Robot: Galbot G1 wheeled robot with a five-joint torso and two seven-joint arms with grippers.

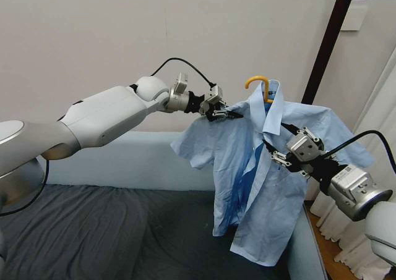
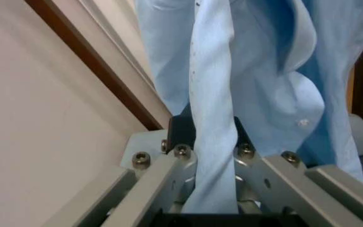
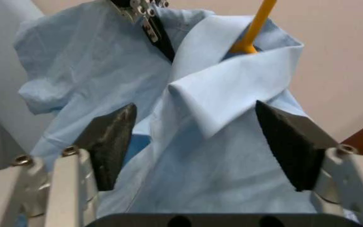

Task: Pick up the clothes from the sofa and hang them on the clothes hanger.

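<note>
Shirt (image 1: 247,169) in pale blue hangs in mid-air above the dark sofa (image 1: 93,230), already threaded on an orange hanger (image 1: 258,83) whose hook pokes out of the collar. The left tool (image 1: 218,112), reaching across from the robot's left, is clamped on a fold of cloth at the shoulder. Its wrist view shows the fabric pinched between the fingers, a grip that appears to carry the garment's weight and keep the shoulder line up. The right tool (image 1: 276,153) sits at the shirt's front just below the collar with its dark pads (image 3: 112,142) spread wide apart, holding nothing. The collar and hanger neck lie ahead of the gap, a stance that looks meant for taking hold of the shirt's cloth. A dark upright post (image 1: 326,48), probably the rack, stands behind on the robot's right, and the hook is not yet on it.
</note>
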